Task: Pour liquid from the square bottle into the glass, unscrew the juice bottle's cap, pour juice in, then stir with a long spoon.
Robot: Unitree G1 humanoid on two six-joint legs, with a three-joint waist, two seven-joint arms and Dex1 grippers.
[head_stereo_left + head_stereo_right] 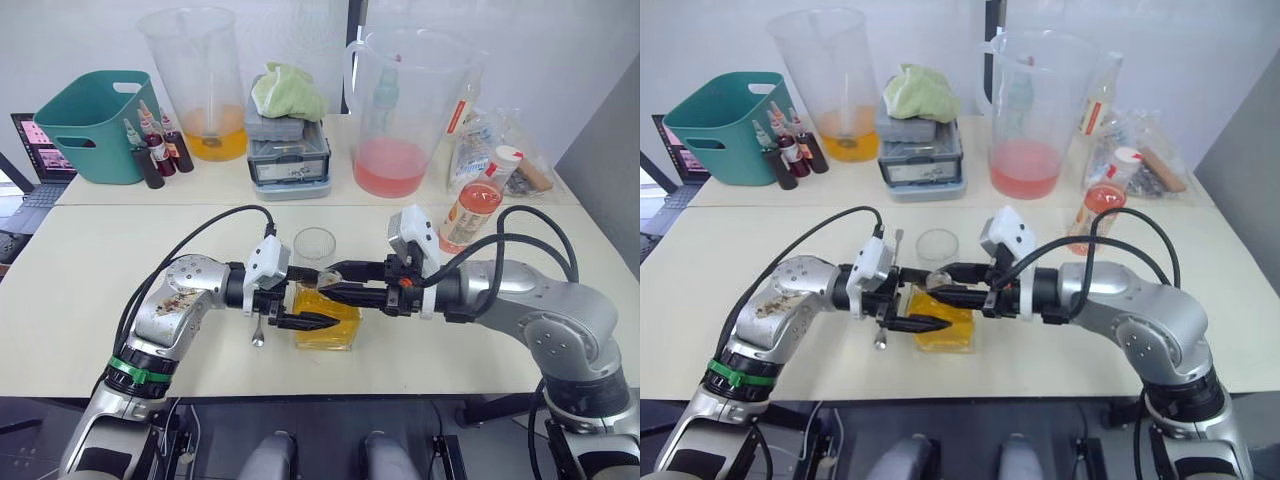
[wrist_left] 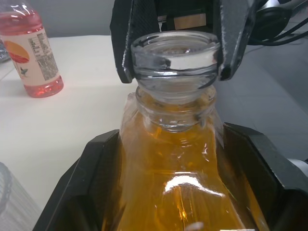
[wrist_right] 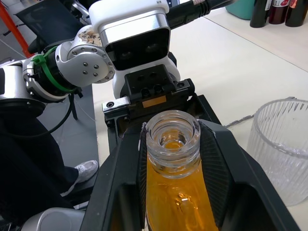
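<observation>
The square bottle [image 1: 328, 322], holding the yellow-orange liquid [image 3: 175, 202], stands upright near the table's front edge with its glass stopper just being pulled out. My left gripper [image 1: 310, 302] comes in from the left and is shut on the bottle's body, its fingers [image 2: 91, 187] pressed to both sides. From the right, my right gripper [image 1: 336, 283] is shut around the bottle's stopper. The glass [image 1: 314, 246] is empty and sits just behind the bottle. The juice bottle [image 1: 471, 208] of pinkish-red juice stands to the right, its cap [image 1: 508, 155] on. The long spoon [image 1: 887, 300] lies under my left gripper.
Along the back stand a teal basket [image 1: 95, 120], small dark dropper bottles [image 1: 160, 150], a big jug with orange liquid [image 1: 200, 90], a grey box under a green cloth [image 1: 288, 140], a big jug with pink liquid [image 1: 400, 120] and plastic bags [image 1: 505, 140].
</observation>
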